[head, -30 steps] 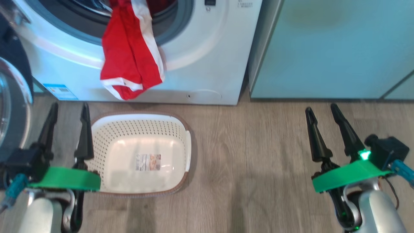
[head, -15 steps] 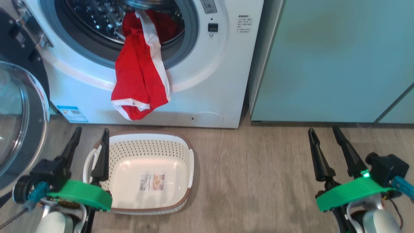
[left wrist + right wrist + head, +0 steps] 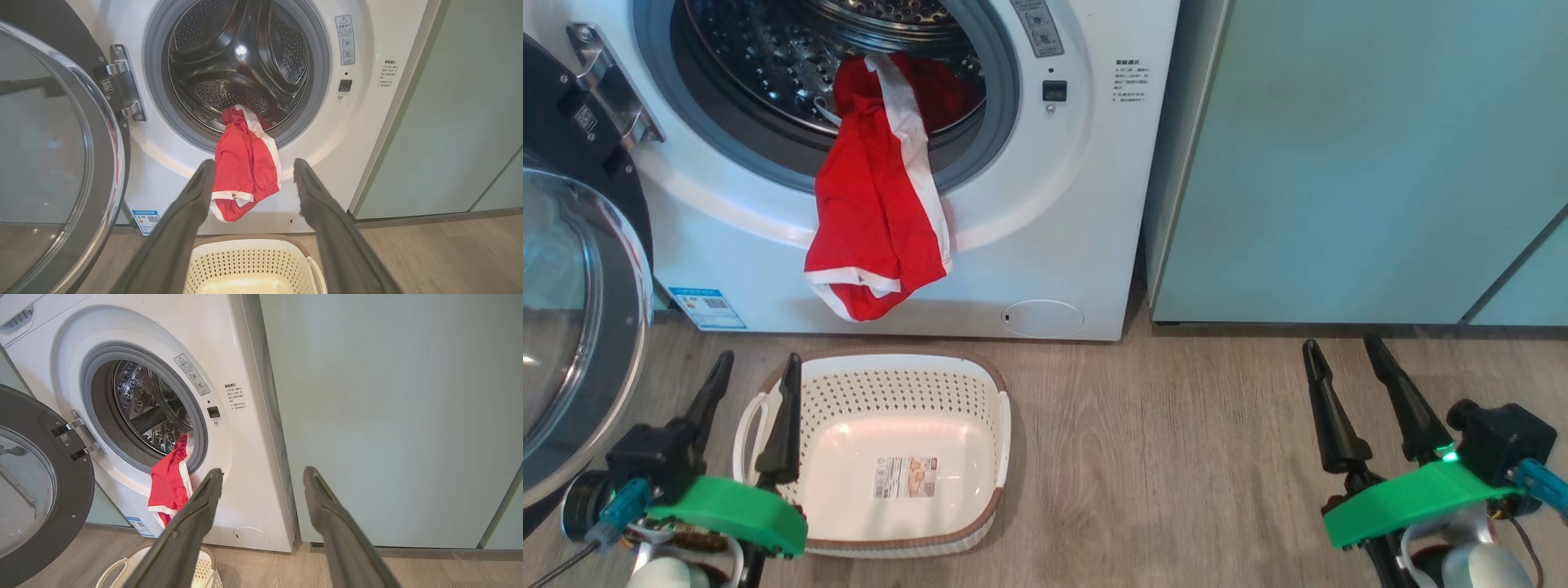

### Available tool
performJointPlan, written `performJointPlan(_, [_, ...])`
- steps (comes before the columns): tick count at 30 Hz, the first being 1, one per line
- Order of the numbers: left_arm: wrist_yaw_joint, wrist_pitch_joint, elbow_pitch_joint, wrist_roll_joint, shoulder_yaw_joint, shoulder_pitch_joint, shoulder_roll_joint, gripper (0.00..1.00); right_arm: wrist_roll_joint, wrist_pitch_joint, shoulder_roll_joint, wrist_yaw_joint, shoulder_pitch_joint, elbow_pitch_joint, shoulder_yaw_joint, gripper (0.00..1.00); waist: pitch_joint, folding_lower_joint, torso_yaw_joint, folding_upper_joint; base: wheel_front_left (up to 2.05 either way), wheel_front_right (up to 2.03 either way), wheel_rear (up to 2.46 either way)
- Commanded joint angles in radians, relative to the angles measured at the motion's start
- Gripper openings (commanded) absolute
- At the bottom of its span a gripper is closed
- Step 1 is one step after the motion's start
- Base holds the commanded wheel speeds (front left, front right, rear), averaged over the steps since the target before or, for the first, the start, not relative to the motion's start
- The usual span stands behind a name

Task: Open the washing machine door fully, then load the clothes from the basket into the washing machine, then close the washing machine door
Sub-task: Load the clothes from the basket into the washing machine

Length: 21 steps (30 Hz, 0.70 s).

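Over the washing machine (image 3: 1054,204) lip, clothes (image 3: 874,220) hanging, well beyond both jaws, spread empty

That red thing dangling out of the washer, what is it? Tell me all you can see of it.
The clothes are soft red fabric with a white stripe running down one side and a white band near the bottom hem. The top end lies bunched just inside the perforated steel drum. The rest drapes over the grey door seal and hangs limp against the white front of the washing machine, ending short of the floor and apart from the basket below.
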Motion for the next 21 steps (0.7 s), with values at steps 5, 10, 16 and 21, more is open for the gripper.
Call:
performJointPlan(5, [0.008,-0.006,-0.03,-0.01,0.042,-0.038,0.026,1.0,0.005,-0.002,-0.005,0.0,-0.025,-0.037,0.022,1.0,0.003,0.0001,0.002,-0.0001,0.0,0.0,0.0])
performJointPlan(10, [0.013,-0.012,-0.028,-0.014,0.042,-0.046,0.025,1.0,0.005,-0.005,-0.005,0.0,-0.03,-0.036,0.023,1.0,0.008,0.0001,0.006,-0.0001,0.0,0.0,0.0])
performJointPlan(16, [0.02,-0.018,-0.025,-0.017,0.048,-0.056,0.026,1.0,0.006,-0.007,-0.005,0.0,-0.036,-0.036,0.027,1.0,0.015,0.0001,0.008,-0.0001,0.0,0.0,0.0])
performJointPlan(21, [0.027,-0.026,-0.026,-0.02,0.054,-0.075,0.026,1.0,0.005,-0.008,-0.005,0.0,-0.046,-0.042,0.03,1.0,0.037,0.0001,0.008,-0.0001,0.0,0.0,0.0])
